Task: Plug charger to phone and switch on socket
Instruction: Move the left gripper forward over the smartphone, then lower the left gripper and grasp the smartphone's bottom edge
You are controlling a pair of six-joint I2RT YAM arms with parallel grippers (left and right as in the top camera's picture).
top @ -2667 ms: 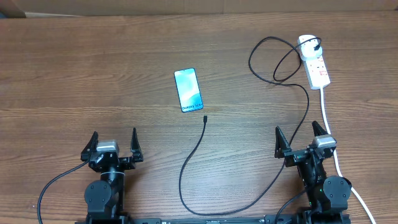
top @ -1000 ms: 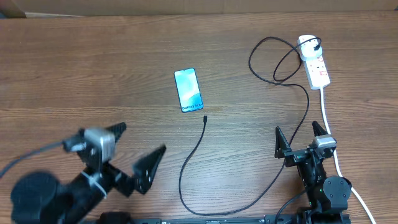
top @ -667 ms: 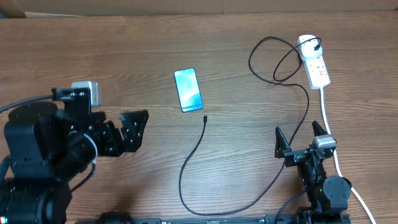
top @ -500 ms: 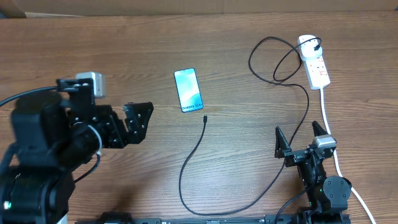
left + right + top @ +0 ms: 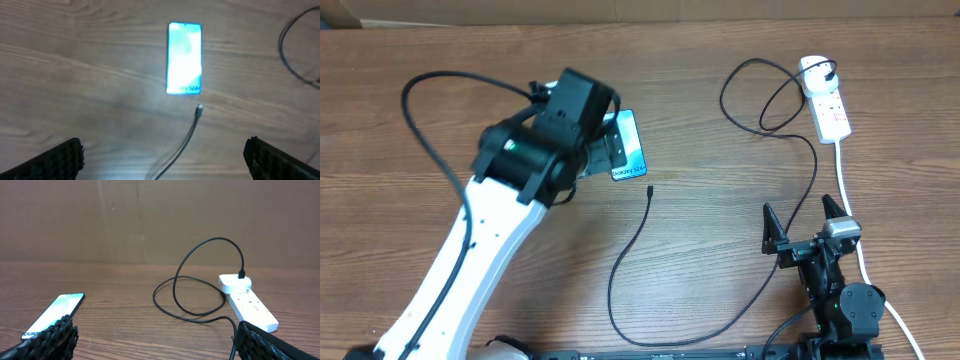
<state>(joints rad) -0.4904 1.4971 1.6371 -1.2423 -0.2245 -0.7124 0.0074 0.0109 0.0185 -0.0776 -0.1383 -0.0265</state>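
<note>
Since nothing is gripped yet, my left hand (image 5: 162, 147) hangs fingers spread above the phone (image 5: 184, 58), lying screen-up on the desk (image 5: 70, 70). The charger (image 5: 199, 109) tip lies just below it, unplugged. The socket (image 5: 825, 100) sits well apart, beyond my right hand (image 5: 798, 210), fingers likewise apart.

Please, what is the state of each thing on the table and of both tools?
Slim blue-screen smartphone: screen lit, face up, nothing plugged in.
Thin black charger cable: tip free near smartphone, plug in strip.
White plastic power strip: charger plugged; switch unreadable.
Left tool: open, above smartphone.
Right tool: open, empty.
</note>
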